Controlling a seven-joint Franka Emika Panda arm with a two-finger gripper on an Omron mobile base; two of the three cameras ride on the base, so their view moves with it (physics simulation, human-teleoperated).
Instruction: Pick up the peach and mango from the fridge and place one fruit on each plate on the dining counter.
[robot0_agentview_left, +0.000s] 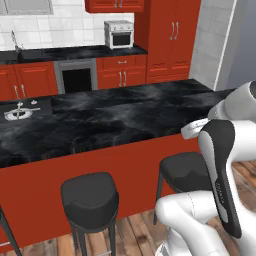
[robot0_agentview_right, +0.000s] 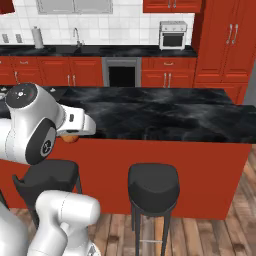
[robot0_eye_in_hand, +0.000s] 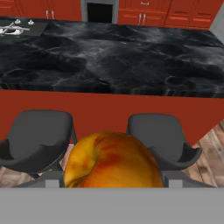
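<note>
The peach (robot0_eye_in_hand: 111, 159) is held in the hand (robot0_eye_in_hand: 111, 183), in front of the stools (robot0_eye_in_hand: 37, 140) and short of the black tabletop (robot0_eye_in_hand: 113, 57). The carrying step is judged under way; next, a plate must be found and the peach lowered onto it.

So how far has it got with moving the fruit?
Partway. The peach is out of the fridge: it sits in the gripper, and the right base view shows a sliver of orange under the hand. The robot now faces the dining counter with its stools. No plate and no mango can be seen from here, so setting this fruit down and fetching the mango appear to remain.
</note>
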